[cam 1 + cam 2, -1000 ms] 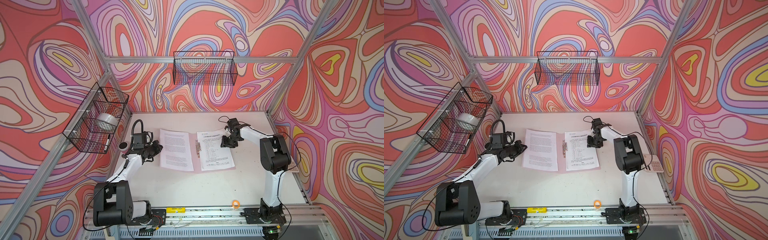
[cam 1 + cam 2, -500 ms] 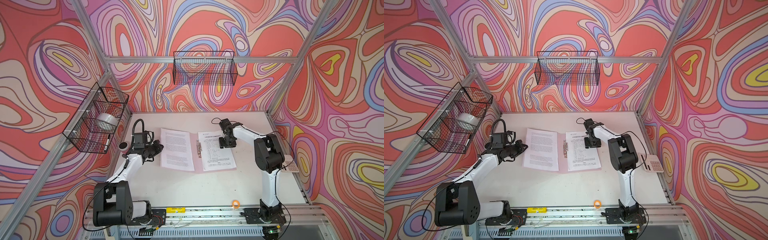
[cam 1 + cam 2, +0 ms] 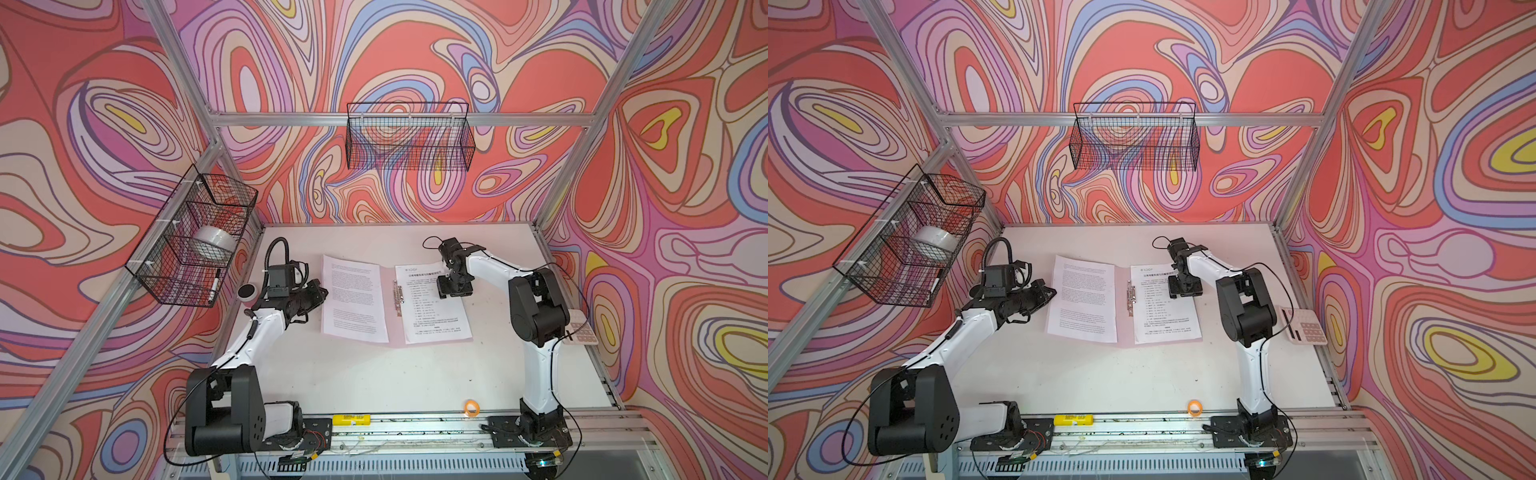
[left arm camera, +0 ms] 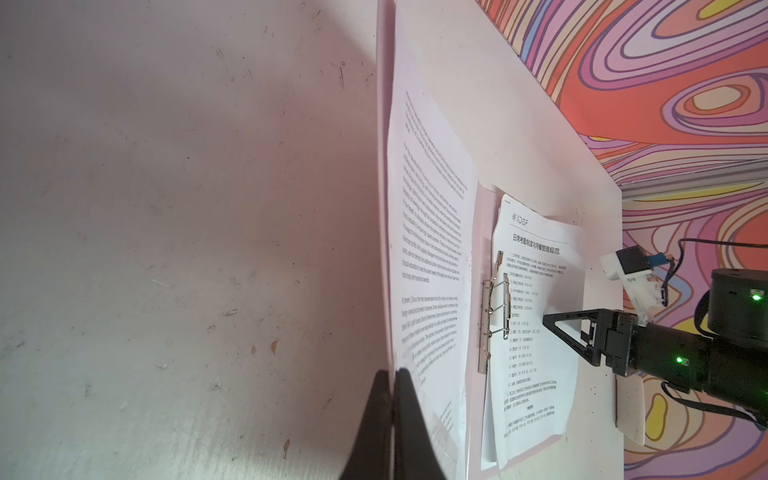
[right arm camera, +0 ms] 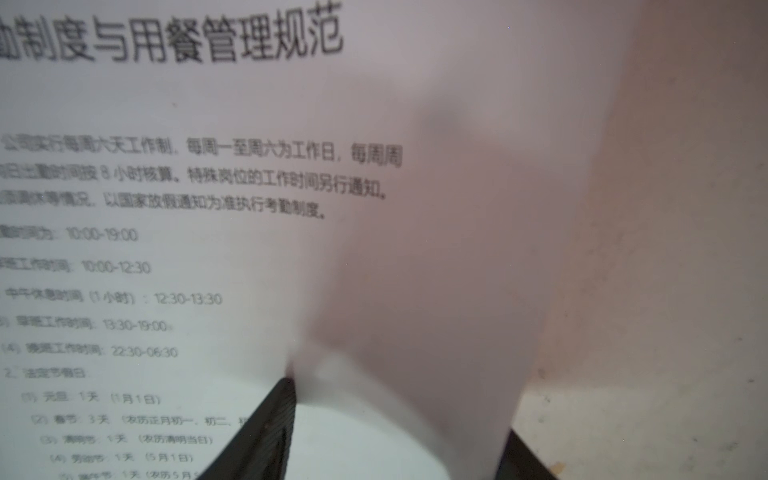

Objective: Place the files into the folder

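My left gripper [image 3: 323, 292] pressed together at the flat pale pink folder's [image 3: 387, 276] outer edge; my right gripper [image 5: 395, 449] spread, the white printed headed sheet [image 3: 432, 316] bulging between its fingers.

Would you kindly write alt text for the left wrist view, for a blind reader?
An open pink folder lies on the table, a densely printed sheet on one leaf, a headed sheet by the metal clip on the other. The left gripper is shut at the folder's edge; the right gripper is above the headed sheet.
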`<action>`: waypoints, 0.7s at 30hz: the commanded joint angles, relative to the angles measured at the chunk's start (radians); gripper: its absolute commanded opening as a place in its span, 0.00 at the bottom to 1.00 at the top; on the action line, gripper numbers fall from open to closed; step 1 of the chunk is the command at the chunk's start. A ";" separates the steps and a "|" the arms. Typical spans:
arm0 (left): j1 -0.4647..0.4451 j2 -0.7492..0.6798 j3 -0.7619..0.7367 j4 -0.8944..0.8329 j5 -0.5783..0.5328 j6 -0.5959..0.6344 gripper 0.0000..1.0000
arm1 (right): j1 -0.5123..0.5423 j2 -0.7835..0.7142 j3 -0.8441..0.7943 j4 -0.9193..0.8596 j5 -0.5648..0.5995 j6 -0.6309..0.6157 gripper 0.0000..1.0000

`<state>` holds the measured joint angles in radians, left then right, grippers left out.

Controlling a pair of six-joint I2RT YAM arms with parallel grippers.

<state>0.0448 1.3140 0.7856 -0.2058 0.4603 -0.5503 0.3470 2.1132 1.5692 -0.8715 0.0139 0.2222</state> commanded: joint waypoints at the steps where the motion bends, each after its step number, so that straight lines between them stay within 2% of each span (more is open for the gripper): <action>1: -0.011 -0.013 0.023 -0.025 0.015 0.023 0.00 | 0.009 -0.033 -0.008 -0.034 0.029 -0.005 0.71; 4: -0.013 -0.018 0.023 -0.026 0.012 0.024 0.00 | 0.009 -0.063 -0.012 -0.049 0.041 -0.004 0.92; 10: -0.019 -0.027 0.023 -0.024 0.015 0.023 0.00 | 0.009 -0.105 0.004 -0.050 0.033 0.002 0.95; 14: -0.019 -0.043 0.032 -0.030 0.009 0.023 0.00 | 0.010 -0.155 0.031 -0.040 -0.008 0.016 0.93; 21: -0.039 -0.046 0.032 -0.035 0.003 0.007 0.00 | 0.112 -0.179 0.119 -0.023 -0.151 0.036 0.74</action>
<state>0.0216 1.2888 0.8024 -0.2184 0.4709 -0.5514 0.4095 1.9537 1.6524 -0.9070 -0.0566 0.2455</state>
